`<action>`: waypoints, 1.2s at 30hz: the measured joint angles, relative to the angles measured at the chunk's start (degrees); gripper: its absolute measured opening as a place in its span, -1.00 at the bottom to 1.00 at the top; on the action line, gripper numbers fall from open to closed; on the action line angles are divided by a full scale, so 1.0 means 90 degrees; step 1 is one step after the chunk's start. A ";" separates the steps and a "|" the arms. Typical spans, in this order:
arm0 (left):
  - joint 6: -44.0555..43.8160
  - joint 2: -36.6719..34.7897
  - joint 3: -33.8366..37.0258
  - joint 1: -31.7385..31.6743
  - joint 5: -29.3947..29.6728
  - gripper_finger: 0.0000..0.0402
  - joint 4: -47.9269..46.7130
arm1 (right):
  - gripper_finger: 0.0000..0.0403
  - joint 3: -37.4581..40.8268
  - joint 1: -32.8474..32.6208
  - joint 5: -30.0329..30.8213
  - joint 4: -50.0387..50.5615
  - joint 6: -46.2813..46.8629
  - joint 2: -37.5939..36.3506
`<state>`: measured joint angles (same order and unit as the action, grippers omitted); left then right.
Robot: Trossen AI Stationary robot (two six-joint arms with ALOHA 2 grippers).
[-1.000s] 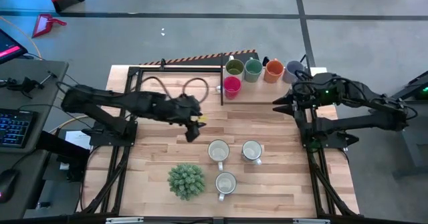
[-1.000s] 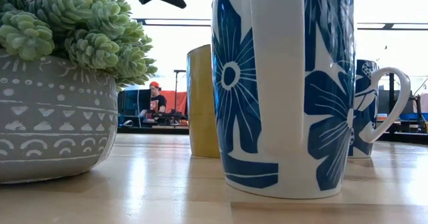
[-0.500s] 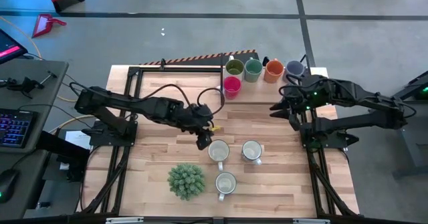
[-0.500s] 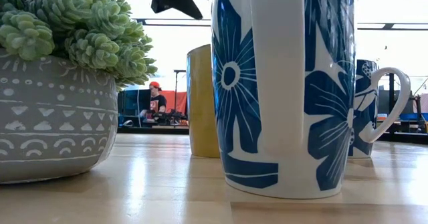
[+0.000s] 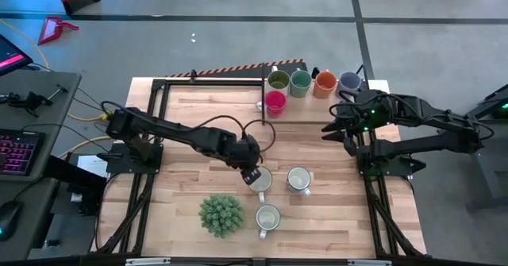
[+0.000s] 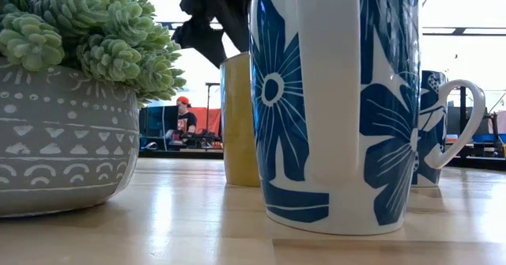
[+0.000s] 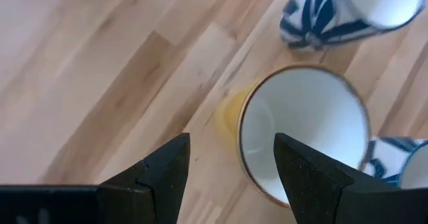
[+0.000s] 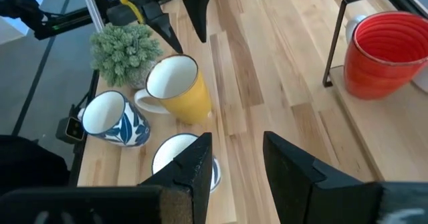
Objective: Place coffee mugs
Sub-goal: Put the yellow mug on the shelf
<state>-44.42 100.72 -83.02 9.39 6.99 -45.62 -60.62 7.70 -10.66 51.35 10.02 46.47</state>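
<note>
1. The left gripper [image 5: 252,173] sits just left of centre in the high view. Its fingers are about half open and hold nothing. In the left wrist view they straddle the near rim of the yellow mug [image 7: 301,140].
2. That mug stands upright on the wooden table [image 5: 190,131] with its mouth up, so its long axis is vertical. It lies directly under and just ahead of the fingertips, touching neither finger as far as I can see.
3. Its handle points toward the potted plant [image 8: 124,50] in the right wrist view, away from the left gripper's approach.
4. Two blue-flowered white mugs [image 5: 298,179] and [image 5: 267,217] stand close by, right of centre and lower centre.
5. The left arm is plainly the nearer one. I judge the next move calls for a short descent and a close over the rim wall.
6. The right gripper [image 5: 337,129] hangs at right of centre, partly open and empty.
7. Five coloured mugs, including the red mug [image 5: 275,102], stand at upper centre.
</note>
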 joint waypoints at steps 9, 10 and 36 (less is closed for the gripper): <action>-0.0001 0.0196 0.0000 0.0000 -0.0248 0.02 -0.0123 | -0.43 0.0000 0.0000 0.0000 0.0141 -0.0002 -0.0001; 0.0000 0.0195 0.0000 0.0002 -0.0247 0.02 -0.0123 | -0.43 0.0000 0.0000 0.0000 0.0141 -0.0002 0.0001; -0.0037 0.0848 0.0010 0.0113 -0.0557 0.01 -0.0006 | -0.43 -0.0002 0.0000 -0.0322 0.0316 -0.0005 -0.0001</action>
<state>-44.75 108.35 -82.94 10.40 1.98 -45.67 -60.64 7.71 -13.55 54.20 9.98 46.46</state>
